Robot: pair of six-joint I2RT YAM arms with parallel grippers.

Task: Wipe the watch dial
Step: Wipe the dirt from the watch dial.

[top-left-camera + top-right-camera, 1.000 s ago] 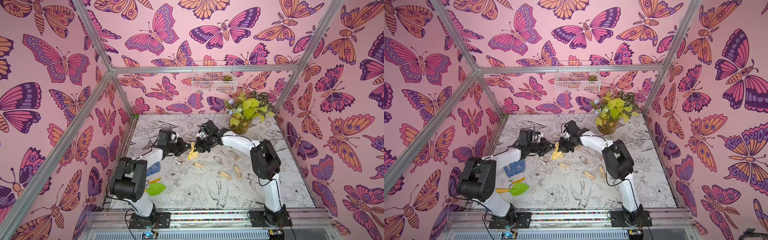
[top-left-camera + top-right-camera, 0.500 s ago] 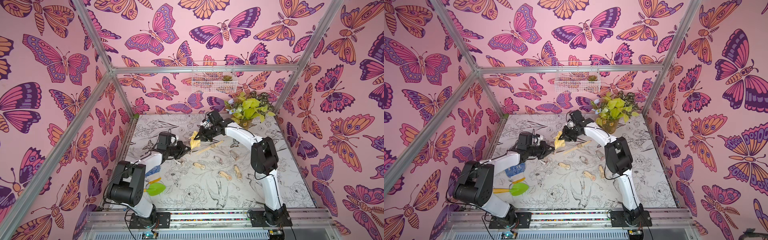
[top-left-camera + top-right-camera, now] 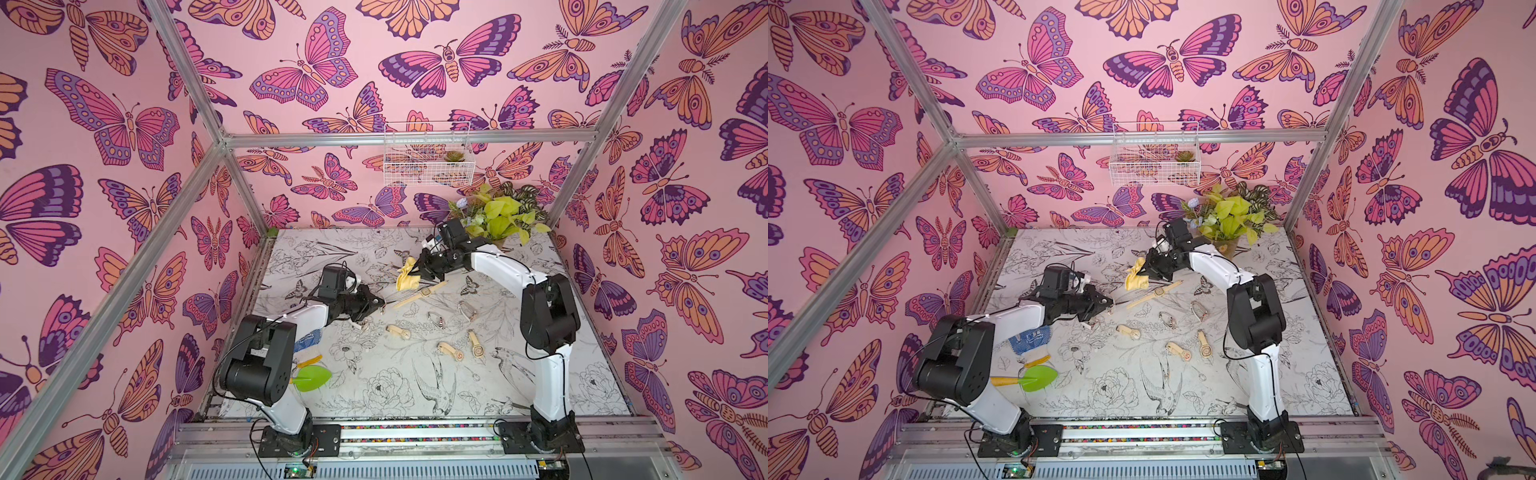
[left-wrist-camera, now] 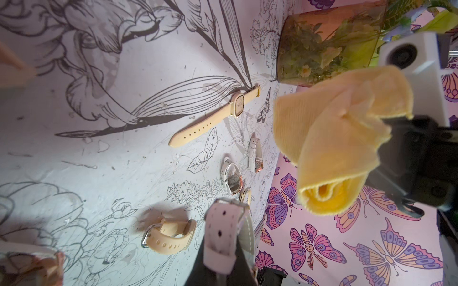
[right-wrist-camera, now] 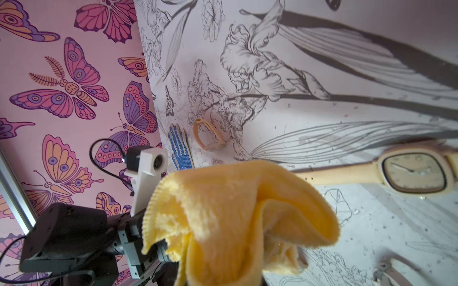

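Butterfly-papered enclosure; counter (image 3: 490, 399) covered in botanical line drawings. Right tool (image 3: 417, 272): clamped on yellow cloth (image 3: 405, 279), raised clear of the counter. Left tool (image 3: 380, 300): closed on pink-strapped watch (image 4: 224, 237), dial hidden. Between both: beige watch (image 3: 424, 292), flat, dial up. Further watches (image 3: 451, 351) nearer the front.

Sketchy floral table (image 3: 374, 395): beige watch (image 3: 424, 292) flat mid-frame, a handful more watches (image 3: 399, 331) just below, blue glove (image 3: 1030, 338) and green scoop (image 3: 1038, 377) lower left, plant pot (image 3: 1225, 246) upper right.

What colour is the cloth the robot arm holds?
Pale yellow cloth; clearest in the right wrist view.
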